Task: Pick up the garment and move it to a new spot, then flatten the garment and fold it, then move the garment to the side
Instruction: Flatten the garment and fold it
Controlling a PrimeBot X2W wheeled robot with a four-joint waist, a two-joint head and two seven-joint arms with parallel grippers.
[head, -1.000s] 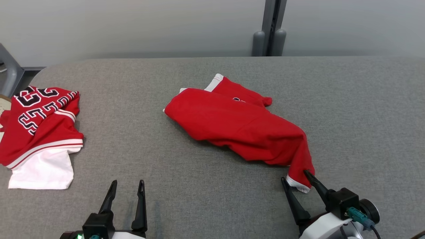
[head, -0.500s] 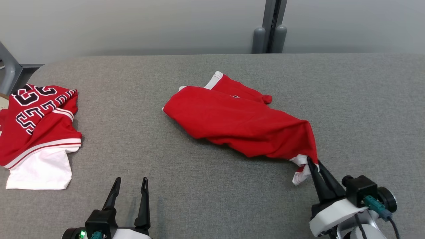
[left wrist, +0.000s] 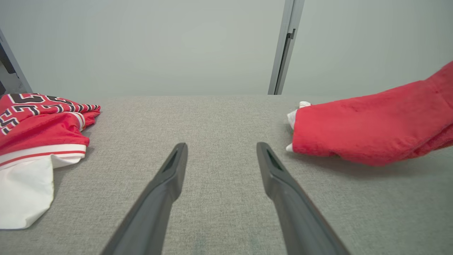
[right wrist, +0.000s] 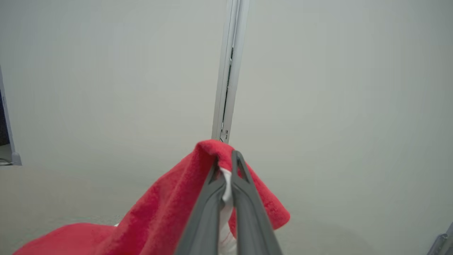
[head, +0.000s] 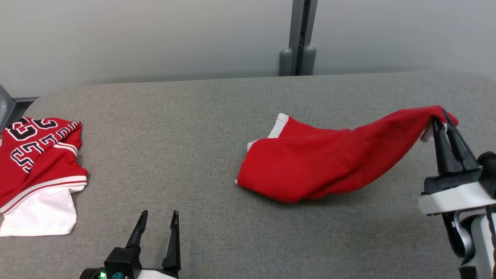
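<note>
Head view: my right jaws, at the right edge, are pinched tight on one end of the red garment [head: 310,166], holding that end up off the grey table [head: 174,128]. The cloth slopes down to a bunch resting on the table right of centre, white trim at its far corner. My left jaws sit low at the bottom left, wide, nothing between them. A red-and-white jersey [head: 38,162] lies at the table's left edge, well apart.

Left wrist view: fingers [left wrist: 166,187] spread over bare table; garment [left wrist: 364,131] to the right, jersey [left wrist: 39,131] to the left.

Right wrist view: fingers [right wrist: 247,202] closed on a red fold with white trim between them; the garment [right wrist: 159,212] hangs toward the lower left.
</note>
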